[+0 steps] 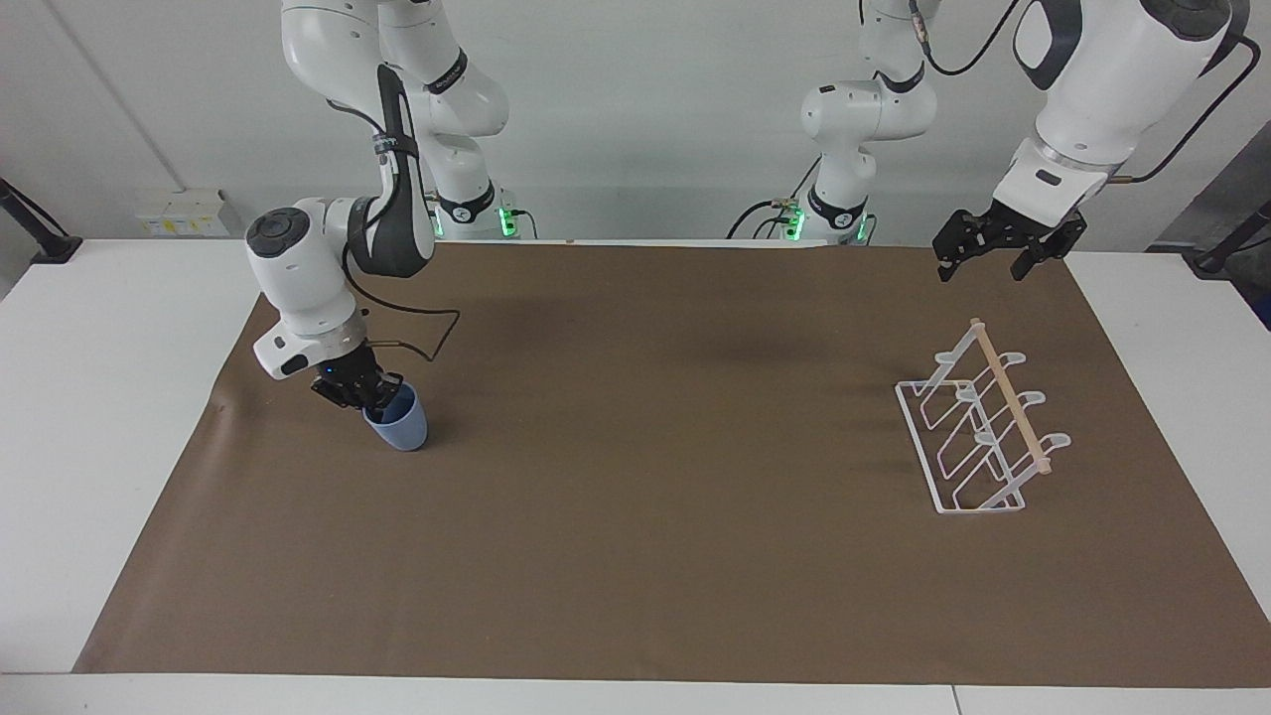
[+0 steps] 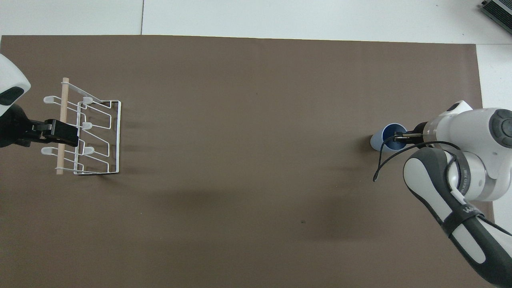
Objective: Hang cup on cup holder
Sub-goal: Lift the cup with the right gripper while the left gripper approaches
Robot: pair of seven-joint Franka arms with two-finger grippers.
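The light-blue cup (image 1: 401, 427) stands upright on the brown mat at the right arm's end of the table. My right gripper (image 1: 371, 397) is shut on the cup's rim, with one finger inside the cup; it also shows in the overhead view (image 2: 399, 135), at the cup (image 2: 379, 139). The white wire cup holder (image 1: 1007, 397) with its wooden rod stands at the left arm's end. My left gripper (image 1: 997, 250) is open and empty, raised in the air, and in the overhead view (image 2: 60, 134) it covers part of the cup holder (image 2: 119, 136).
A brown mat (image 1: 655, 477) covers most of the white table (image 1: 109, 397). A black cable (image 2: 386, 160) loops from the right wrist beside the cup.
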